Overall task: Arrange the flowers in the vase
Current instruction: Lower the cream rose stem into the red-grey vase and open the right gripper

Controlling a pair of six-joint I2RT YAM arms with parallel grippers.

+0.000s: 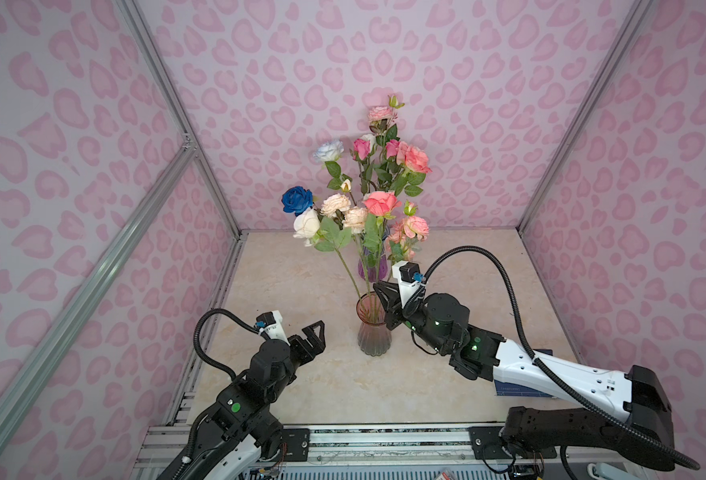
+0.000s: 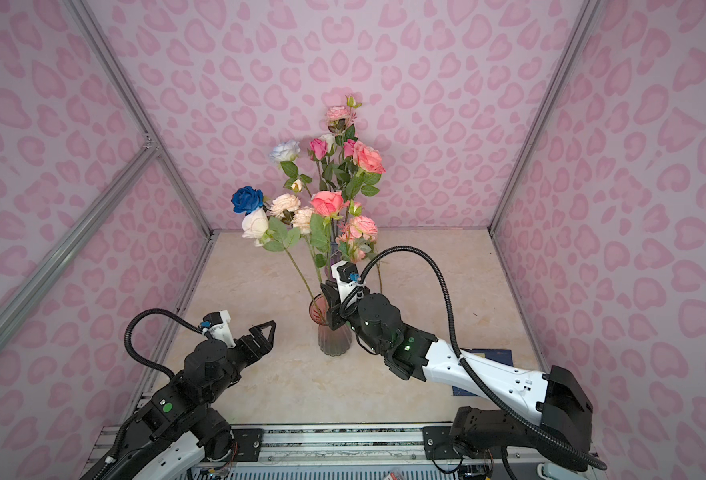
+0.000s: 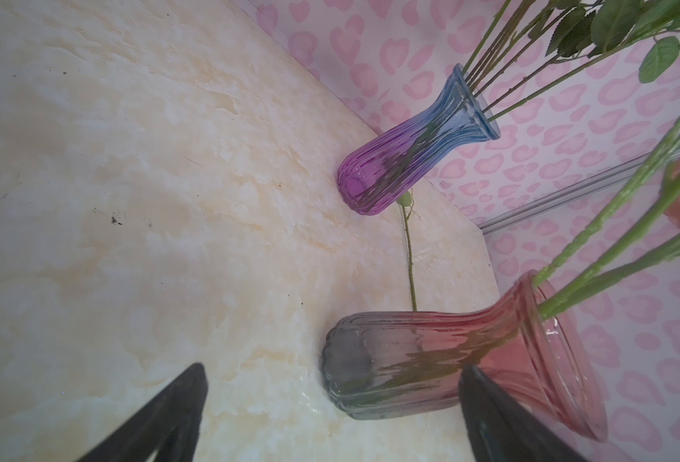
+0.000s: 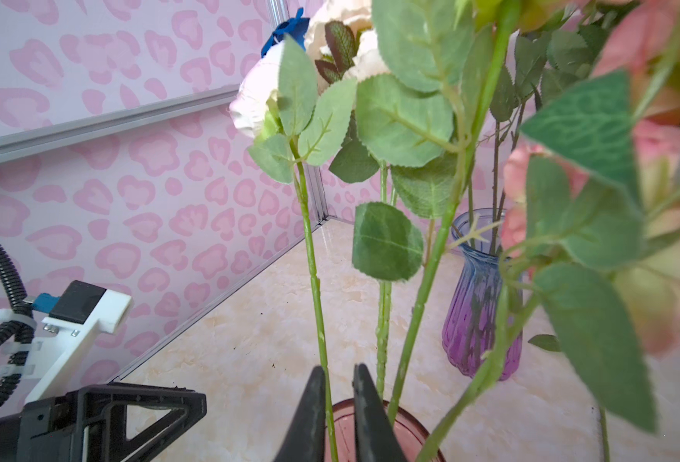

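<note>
I have the flowers (image 1: 380,202) split between two ribbed glass vases. The near vase (image 1: 374,332) is smoky grey at the base and shades to rose pink at a flared lip. It stands about mid-tabletop (image 1: 301,386) on a glossy cream slab with marble veining. The far vase (image 1: 371,268) has a violet belly and a blue neck, and it sits close to the tabletop's far edge, straight behind the near one. The tall pink and coral heads rise from the far vase on thin wiry stems.

From the near vase fan the cream ruffled blooms, a coral rose, the deep blue rose (image 1: 297,199) and the white rose (image 1: 306,223). All of them have matte, saw-edged fabric leaves.

My right gripper (image 4: 339,368) sits just over the near vase's rim. Its smooth black wedge fingers (image 4: 310,408) stand a narrow slit apart. The white rose's knobbly green stem (image 4: 316,280) runs through that slit, close beside one finger. The gap is wider than the stem, so nothing is pinched.

My left gripper (image 1: 320,334) hangs above the tabletop toward its left edge, near the near vase but clear of it. Its triangular fingers (image 3: 170,408) are spread wide and hold nothing.

A thin bare stem (image 3: 409,260) shows against the marble between the two vases. I cannot tell whether it lies flat.
</note>
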